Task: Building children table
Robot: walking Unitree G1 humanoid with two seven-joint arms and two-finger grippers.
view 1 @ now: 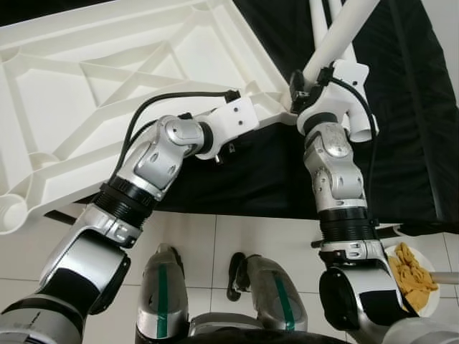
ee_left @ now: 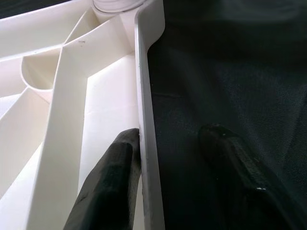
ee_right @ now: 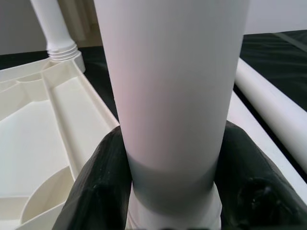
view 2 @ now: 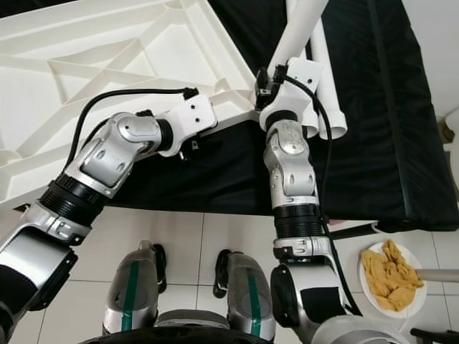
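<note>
- One white plastic tabletop lies upside down on a black cloth, its underside a lattice of smooth moulded ribs with a raised rim all round and a round socket at the near left corner
- One round white table leg, a smooth matte tube, stands in the near right corner of the tabletop and leans away to the far right
- The right gripper is clamped on this leg just above its base, a black finger pressed to each side of the tube
- The left gripper straddles the near rim of the tabletop to the left of that corner: one black finger lies against the inner face of the thin rim wall, the other sits apart from it over the cloth, so the jaws are parted and not pinched tight
- Another leg with a ringed collar stands in a far corner socket
- Two more white tubes lie flat on the cloth to the right of the held leg
- Beyond the cloth's near edge is a pale tiled floor, and on it at the near right a white plate heaped with crumpled yellow pieces
</note>
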